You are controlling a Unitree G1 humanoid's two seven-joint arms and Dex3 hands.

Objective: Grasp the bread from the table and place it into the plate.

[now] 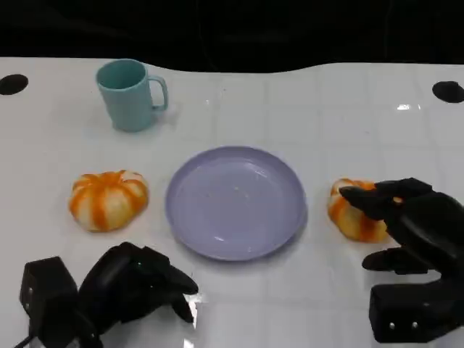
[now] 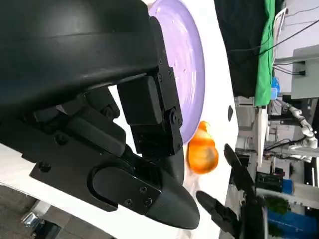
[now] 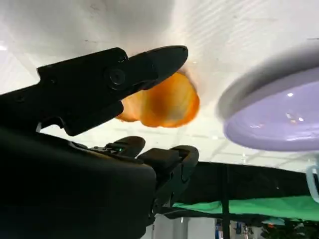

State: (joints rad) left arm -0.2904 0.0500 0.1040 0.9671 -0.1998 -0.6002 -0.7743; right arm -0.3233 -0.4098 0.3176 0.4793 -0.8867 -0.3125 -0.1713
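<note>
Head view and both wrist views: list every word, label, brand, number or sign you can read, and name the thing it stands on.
None can be read.
Cup: plain teal, no print.
Plate: plain lilac, no marking.
Two breads: orange and white stripes only.
Left hand and right hand: black, no lettering visible.
Background clutter in the left wrist view: too small and blurred to read.
</note>
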